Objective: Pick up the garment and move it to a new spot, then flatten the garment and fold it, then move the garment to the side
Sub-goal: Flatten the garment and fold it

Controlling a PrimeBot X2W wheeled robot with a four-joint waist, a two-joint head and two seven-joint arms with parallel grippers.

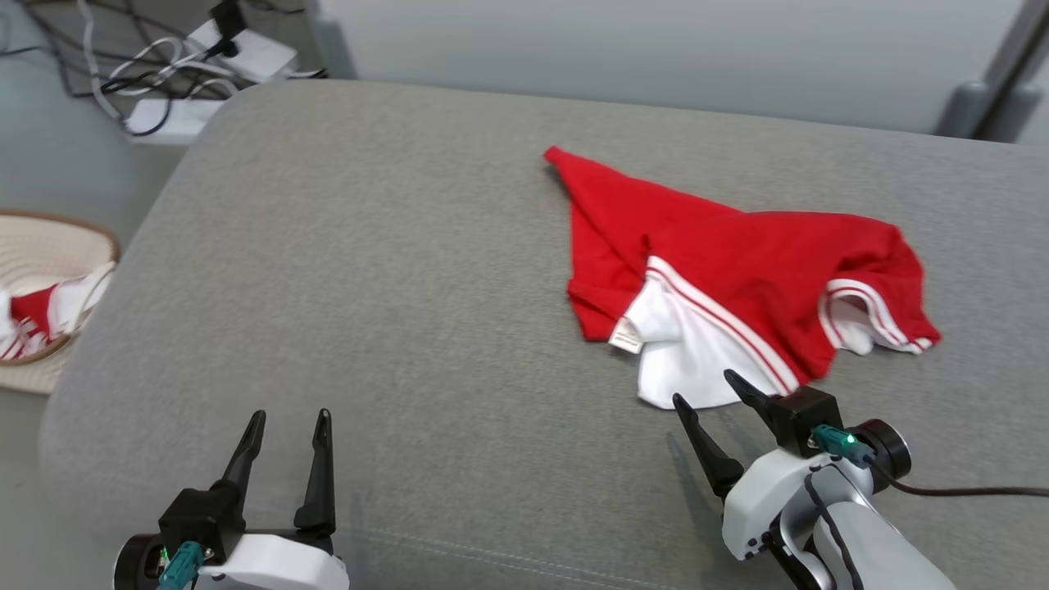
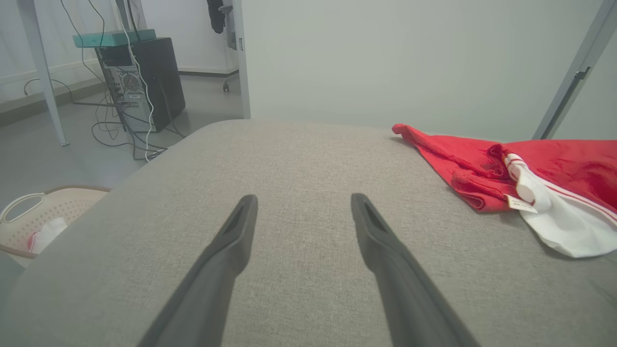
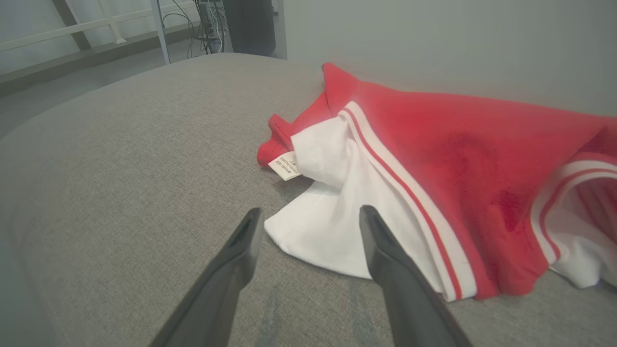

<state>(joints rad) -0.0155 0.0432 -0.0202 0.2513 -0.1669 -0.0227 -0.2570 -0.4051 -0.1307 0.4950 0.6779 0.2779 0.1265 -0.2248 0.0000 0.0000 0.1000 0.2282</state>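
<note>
Both grippers are spread wide and empty: the left gripper over bare grey cushion, the right gripper close to the white hem of the crumpled red garment lying on the cushion's right half. A laundry basket sits on the floor at left, with cables and a computer tower beyond

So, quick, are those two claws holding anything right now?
Left claw: open, empty, above the grey fabric cushion.
Right claw: open, empty, at the edge of the crumpled red and white garment.
</note>
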